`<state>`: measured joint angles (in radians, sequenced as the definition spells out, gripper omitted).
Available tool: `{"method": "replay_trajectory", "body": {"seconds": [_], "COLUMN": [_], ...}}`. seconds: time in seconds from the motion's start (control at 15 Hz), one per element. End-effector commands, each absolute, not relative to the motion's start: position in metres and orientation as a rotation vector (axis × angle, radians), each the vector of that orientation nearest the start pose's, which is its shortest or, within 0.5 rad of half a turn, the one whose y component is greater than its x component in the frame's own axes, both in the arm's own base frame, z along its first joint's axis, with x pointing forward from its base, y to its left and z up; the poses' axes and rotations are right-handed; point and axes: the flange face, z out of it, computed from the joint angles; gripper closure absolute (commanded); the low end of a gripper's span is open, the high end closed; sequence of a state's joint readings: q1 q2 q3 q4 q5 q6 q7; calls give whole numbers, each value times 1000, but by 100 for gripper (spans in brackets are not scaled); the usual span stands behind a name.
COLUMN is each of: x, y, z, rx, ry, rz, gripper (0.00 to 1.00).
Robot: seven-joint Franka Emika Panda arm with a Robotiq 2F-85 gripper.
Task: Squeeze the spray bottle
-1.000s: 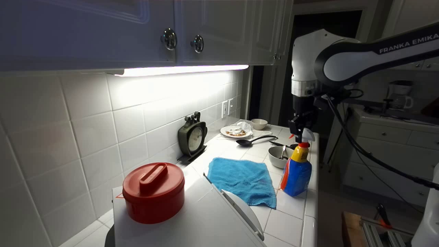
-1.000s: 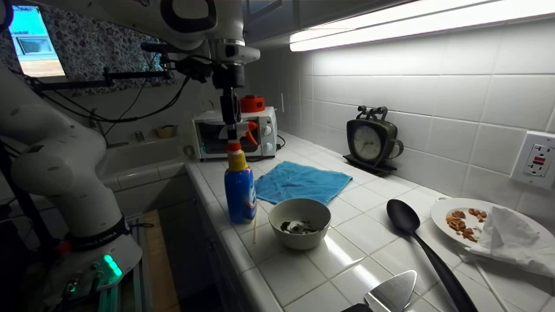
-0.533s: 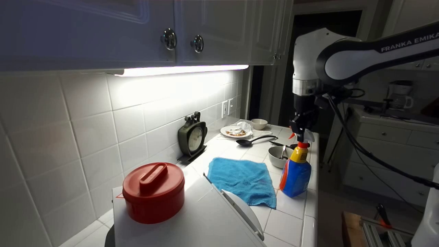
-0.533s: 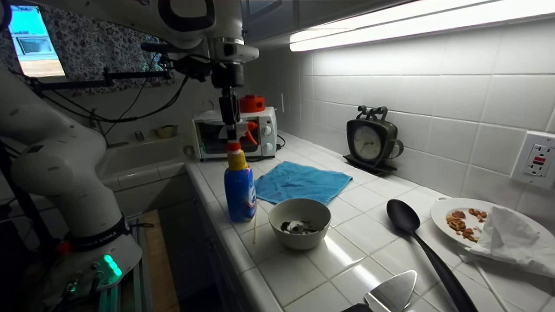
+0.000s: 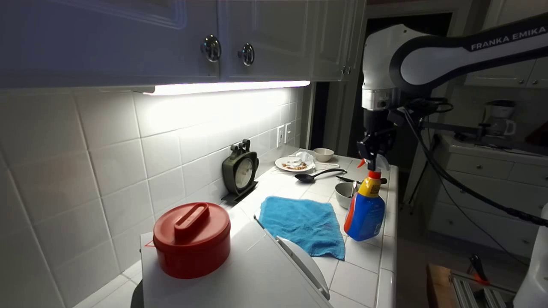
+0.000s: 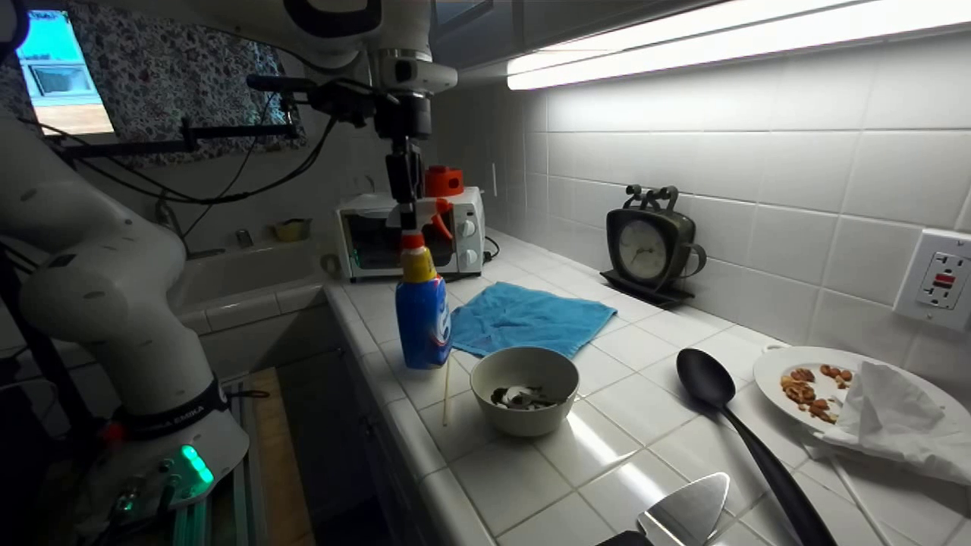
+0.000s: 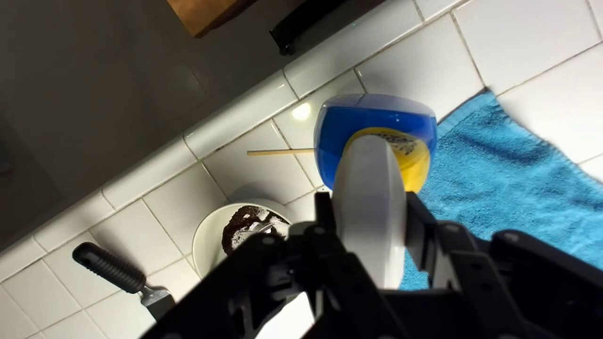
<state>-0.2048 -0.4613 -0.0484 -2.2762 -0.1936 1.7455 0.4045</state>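
Looking along the tiled desk [image 6: 516, 478] toward the toaster oven [image 6: 469, 243], I see the spray bottle [image 6: 422, 322] at the left edge, just left of the blue cloth [image 6: 535, 315] and a little farther off than the gray bowl [image 6: 527, 421]; whether its foot bears on the desk I can't make out. Its long axis runs close to upright, though not quite: in both exterior views the neck leans slightly toward the desk's open edge, while the foot is nearer the tiled wall [image 6: 743, 174]. The red trigger [image 6: 441, 222] points right, at that wall, and in the wrist view the rounded back of the white spray head [image 7: 367, 172] turns the opposite way, out toward the edge. The black hand [image 7: 370, 212] hangs straight above and pinches that head, a finger against each flank. On the bottle's near side a thin wooden stick [image 6: 447, 398] lies on the desk. Farther off, a red lidded pot [image 6: 444, 182] sits on top of the toaster oven. At right the black spoon [image 6: 705, 379] lies slantwise, bowl end farther off, left of the plate of nuts [image 6: 768, 383].
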Motion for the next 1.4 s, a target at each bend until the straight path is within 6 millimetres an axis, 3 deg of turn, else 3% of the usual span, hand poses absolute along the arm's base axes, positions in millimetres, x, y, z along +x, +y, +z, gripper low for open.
{"method": "replay_trajectory", "body": {"seconds": [0.0,0.47,1.07,1.13,1.2,1.33], "x": [410,454,483,484,484,484], "y": [-118,-104,-75,-74,-73,-73], "z": [556,546,545,545,545,547], "rx": [-3097,-2971,-2950,-2928,-2931,-2929], "ry": [1112,1314,1457,1475,1500,1532], "rz": [110,209,242,265,275,296], "gripper": [86,86,86,83,36,30]}}
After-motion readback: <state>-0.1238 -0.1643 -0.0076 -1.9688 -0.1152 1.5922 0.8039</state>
